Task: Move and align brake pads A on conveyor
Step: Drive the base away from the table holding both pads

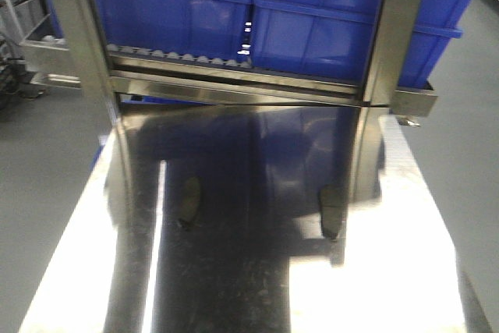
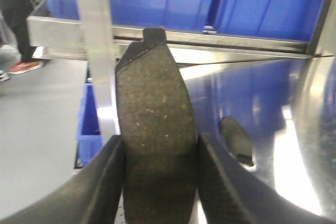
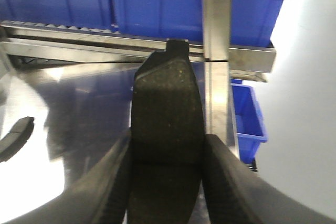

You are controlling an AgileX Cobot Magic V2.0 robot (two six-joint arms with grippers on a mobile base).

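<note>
gripping a brake pad across its narrow width, the left gripper is clamped tight, friction face up to the wrist camera and tab end pointing away. that hold probably leaves the long axis free to line up at set-down. moving right, a second brake pad lies loose on the stainless-steel table, and a third brake pad lies well apart from it, near the foot of the upright post. both run roughly lengthwise, likely waiting their turn. over on the right, the right gripper is closed on a fourth brake pad in the same crosswise pinch. behind it all, blue bins sit on the roller rack.

now the gaps: the conveyor is in no view, so the drop-off spot can't be judged. neither arm shows in the front view. the lower ends of both held pads are cut off, their centre grooves are hard to make out, and the pad at the left edge of the right wrist view is cropped.
</note>
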